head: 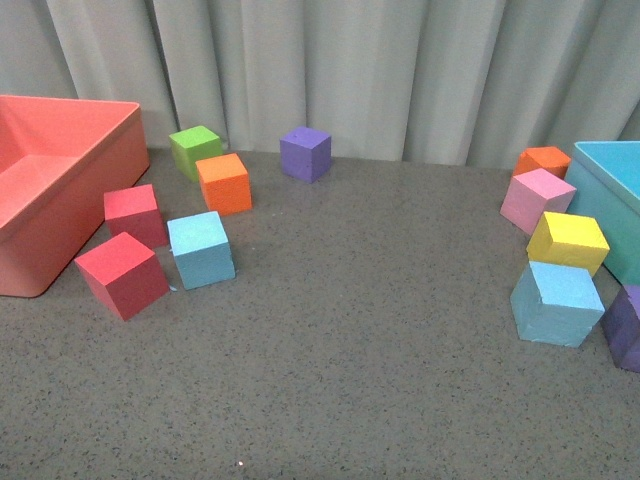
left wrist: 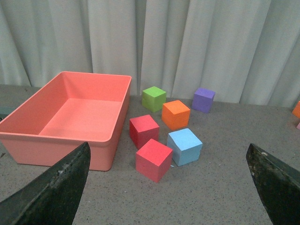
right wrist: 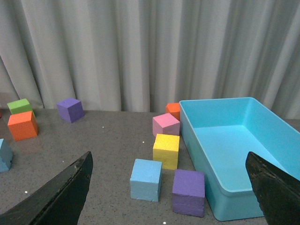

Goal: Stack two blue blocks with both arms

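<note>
One sky-blue block (head: pixel 201 249) sits on the left of the grey table, next to two red cubes; it also shows in the left wrist view (left wrist: pixel 184 146). The other sky-blue block (head: pixel 556 302) sits on the right, in front of a yellow cube; it also shows in the right wrist view (right wrist: pixel 146 179). My left gripper (left wrist: pixel 171 197) is open and empty, well back from its block. My right gripper (right wrist: pixel 171 197) is open and empty, back from its block. Neither arm shows in the front view.
A salmon bin (head: pixel 50 190) stands far left, a teal bin (head: pixel 615 195) far right. Red cubes (head: pixel 122 273), green (head: pixel 195 150), orange (head: pixel 224 183) and purple (head: pixel 305 153) cubes lie left. Yellow (head: pixel 567 241), pink (head: pixel 537 199), orange (head: pixel 542 160) and purple (head: pixel 628 328) cubes lie right.
</note>
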{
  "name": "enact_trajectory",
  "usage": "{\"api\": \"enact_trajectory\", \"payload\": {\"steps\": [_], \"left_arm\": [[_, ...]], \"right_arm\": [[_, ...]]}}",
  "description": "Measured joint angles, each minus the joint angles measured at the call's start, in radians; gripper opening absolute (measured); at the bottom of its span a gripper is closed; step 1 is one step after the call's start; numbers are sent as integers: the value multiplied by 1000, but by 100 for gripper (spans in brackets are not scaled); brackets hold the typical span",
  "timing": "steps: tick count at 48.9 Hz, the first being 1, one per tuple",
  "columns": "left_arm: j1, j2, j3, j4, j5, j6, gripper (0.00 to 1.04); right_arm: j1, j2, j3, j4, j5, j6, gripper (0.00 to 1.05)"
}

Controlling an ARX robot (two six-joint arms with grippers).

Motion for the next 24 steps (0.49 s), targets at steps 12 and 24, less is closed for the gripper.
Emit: {"api": "enact_trajectory", "payload": {"steps": [12, 24], "left_arm": [[0, 0, 0, 0, 0, 0, 98], [0, 0, 0, 0, 0, 0, 98]], "right_arm": [[0, 0, 0, 0, 0, 0, 95], [0, 0, 0, 0, 0, 0, 95]]}}
